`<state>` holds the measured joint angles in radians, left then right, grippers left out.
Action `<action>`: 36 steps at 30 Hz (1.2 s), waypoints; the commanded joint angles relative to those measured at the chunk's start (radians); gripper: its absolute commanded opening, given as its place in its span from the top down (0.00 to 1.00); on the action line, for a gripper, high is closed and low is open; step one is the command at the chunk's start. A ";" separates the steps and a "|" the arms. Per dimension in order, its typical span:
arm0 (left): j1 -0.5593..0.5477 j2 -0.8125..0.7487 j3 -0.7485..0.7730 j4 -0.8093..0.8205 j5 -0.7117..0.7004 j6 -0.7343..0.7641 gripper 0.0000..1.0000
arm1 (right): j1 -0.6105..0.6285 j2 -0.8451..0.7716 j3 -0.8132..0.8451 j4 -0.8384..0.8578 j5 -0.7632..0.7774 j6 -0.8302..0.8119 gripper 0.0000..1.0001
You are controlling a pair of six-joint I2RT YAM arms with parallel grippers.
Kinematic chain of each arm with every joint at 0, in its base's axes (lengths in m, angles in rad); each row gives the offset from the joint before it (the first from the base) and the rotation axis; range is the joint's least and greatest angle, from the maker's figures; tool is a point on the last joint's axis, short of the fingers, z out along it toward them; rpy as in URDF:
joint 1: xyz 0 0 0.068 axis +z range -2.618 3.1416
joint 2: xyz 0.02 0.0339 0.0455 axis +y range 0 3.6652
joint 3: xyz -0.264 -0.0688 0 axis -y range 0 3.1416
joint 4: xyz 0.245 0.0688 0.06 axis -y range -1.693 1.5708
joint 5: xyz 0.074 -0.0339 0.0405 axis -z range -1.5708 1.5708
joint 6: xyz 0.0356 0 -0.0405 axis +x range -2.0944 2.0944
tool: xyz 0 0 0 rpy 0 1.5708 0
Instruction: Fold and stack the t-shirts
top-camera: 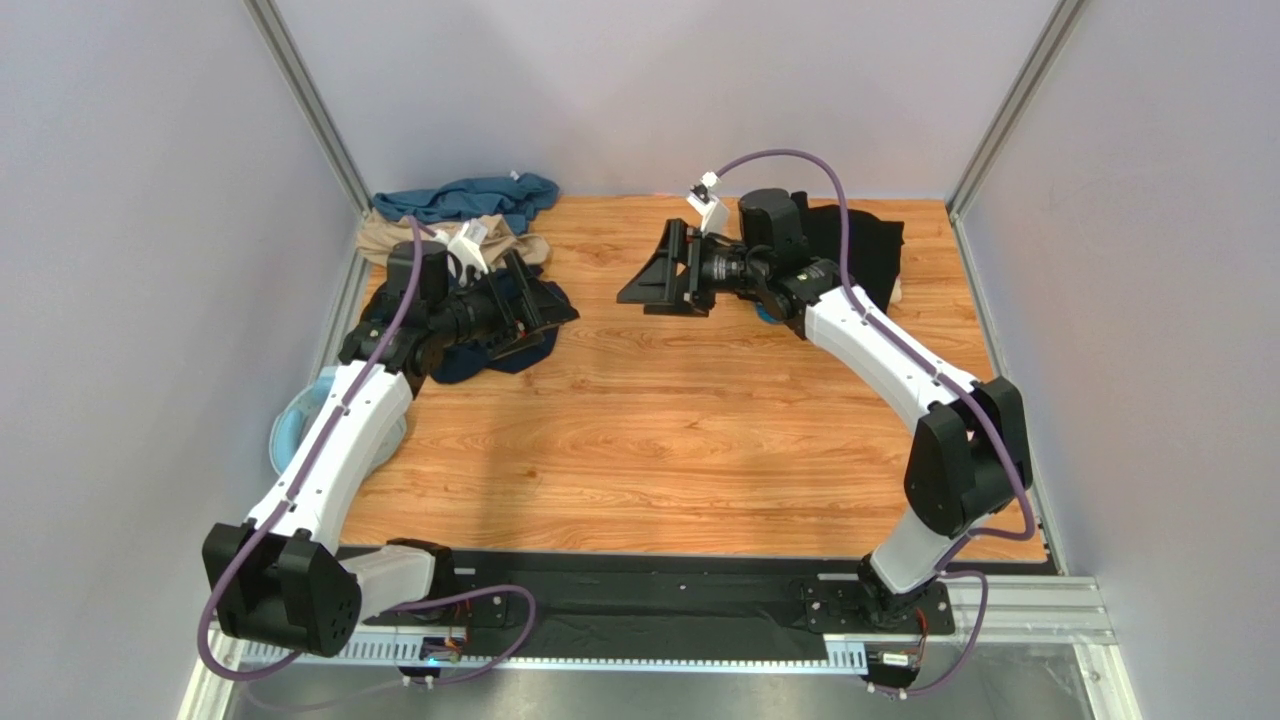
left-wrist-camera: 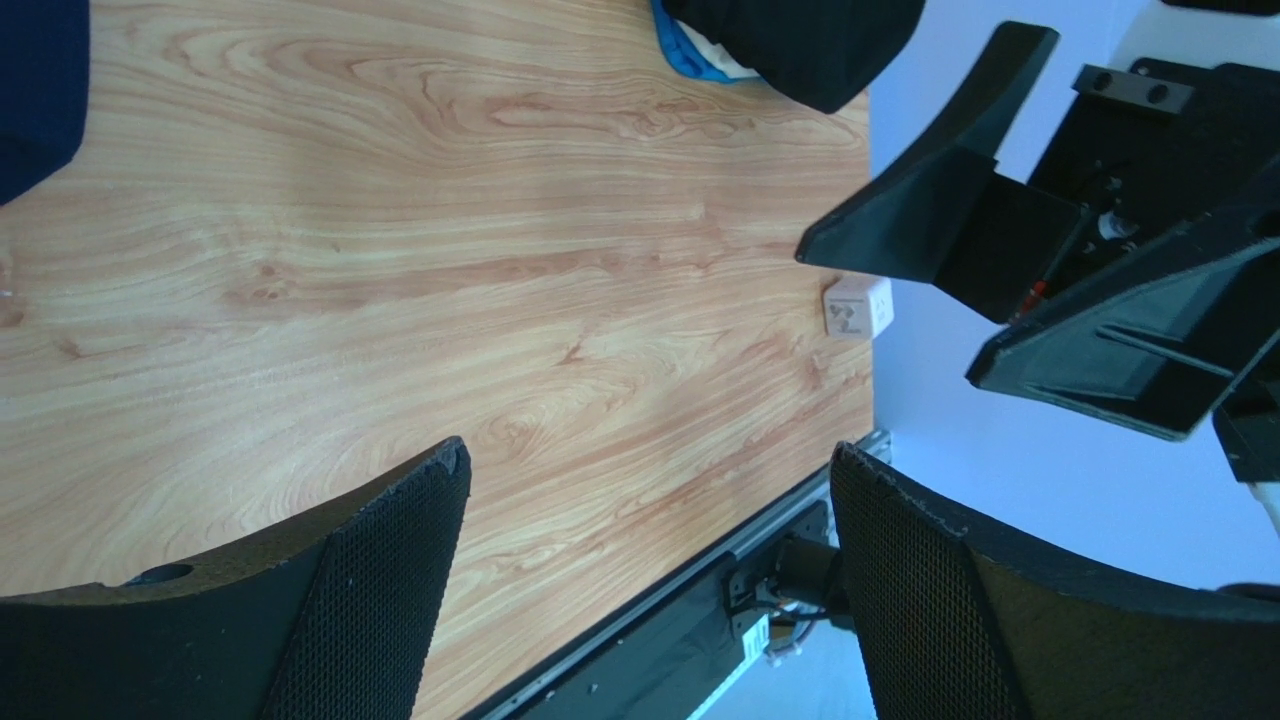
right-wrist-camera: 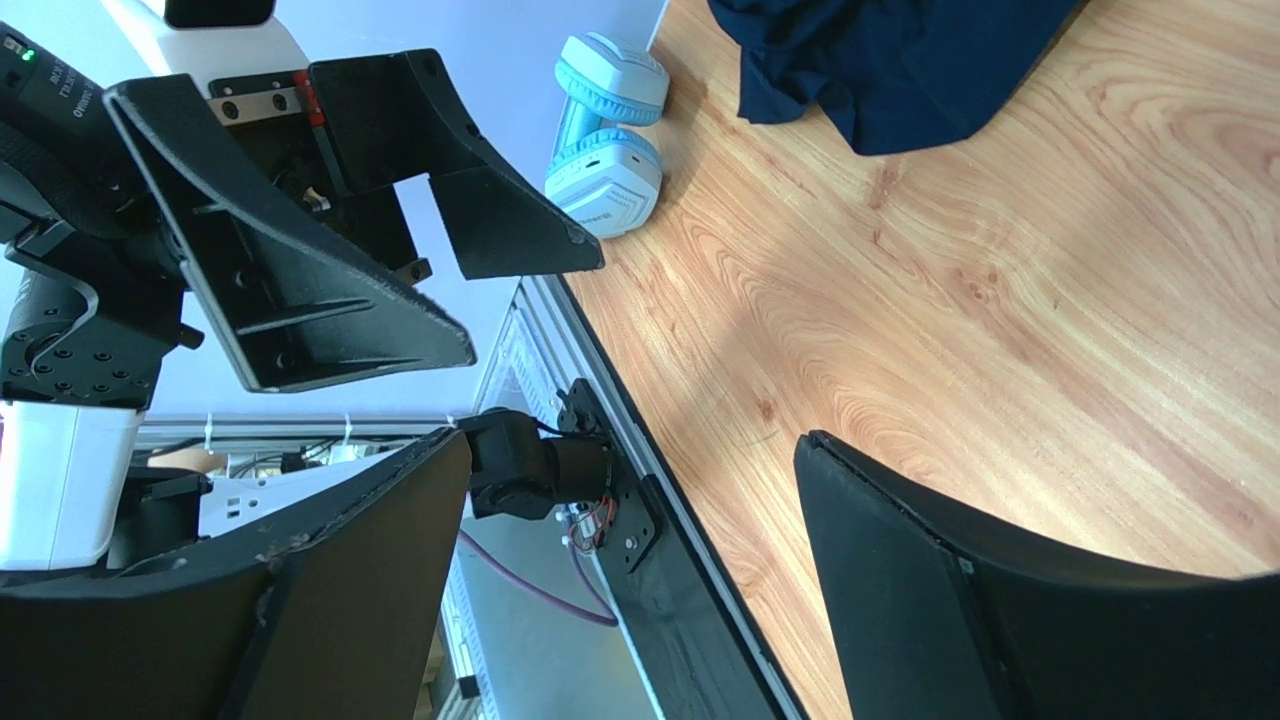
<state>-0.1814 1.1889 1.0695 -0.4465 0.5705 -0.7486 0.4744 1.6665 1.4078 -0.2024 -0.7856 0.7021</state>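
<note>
The left gripper [top-camera: 544, 308] is spread wide with nothing between its fingers. It is held level above the surface [top-camera: 676, 435] and points to the right. Its arm runs from the near left corner up along the left side, bent at the elbow, with the wrist over the navy shirt [top-camera: 496, 357], which lies crumpled beneath it. In its wrist view the two fingers frame bare wood and the table's dark edge rail, and the navy cloth shows only in a top corner.

The right gripper [top-camera: 646, 285] is also wide open and holds nothing. It points left, so the two grippers face each other across a gap of bare surface, near but apart. That arm rises from the near right corner, folds sharply at the elbow by the right edge and stretches back toward the far middle. In its wrist view the open fingers span wood, with the left gripper and the navy shirt beyond.

The black shirt [top-camera: 849, 248] lies in the far right corner, behind the right wrist. The teal shirt [top-camera: 458, 198] is bunched in the far left corner, and the tan shirt [top-camera: 394, 240] is against it on the near side. None looks folded.

A pale ring [top-camera: 301, 428] sits at the left edge, partly under the left forearm. A white cube [left-wrist-camera: 857, 309] rests at the wood's edge.
</note>
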 commanded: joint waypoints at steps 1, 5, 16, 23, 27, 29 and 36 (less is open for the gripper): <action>0.003 -0.002 -0.011 -0.027 -0.026 -0.031 0.05 | -0.002 -0.056 -0.010 -0.054 0.012 -0.018 0.15; 0.003 0.003 0.000 -0.066 -0.053 -0.017 0.05 | -0.002 -0.027 0.017 -0.072 0.009 -0.018 0.29; 0.013 -0.043 -0.005 -0.123 -0.133 0.003 0.55 | 0.000 0.006 0.045 -0.035 -0.015 -0.012 0.80; 0.016 -0.063 -0.026 -0.084 -0.121 0.014 0.28 | -0.023 0.010 0.121 -0.298 0.144 -0.096 0.29; 0.025 -0.065 -0.054 -0.078 -0.116 0.003 0.29 | -0.086 -0.042 0.126 -0.603 0.602 -0.148 0.25; 0.025 -0.042 -0.054 -0.075 -0.098 -0.003 0.29 | -0.166 -0.091 0.019 -0.640 0.675 -0.144 0.24; 0.025 0.003 -0.068 -0.046 -0.055 -0.035 0.30 | -0.333 -0.374 -0.220 -0.676 0.964 -0.093 0.05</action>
<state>-0.1608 1.1683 1.0153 -0.5327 0.4725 -0.7555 0.1715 1.4540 1.2541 -0.7826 -0.0875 0.5934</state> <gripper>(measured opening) 0.712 0.931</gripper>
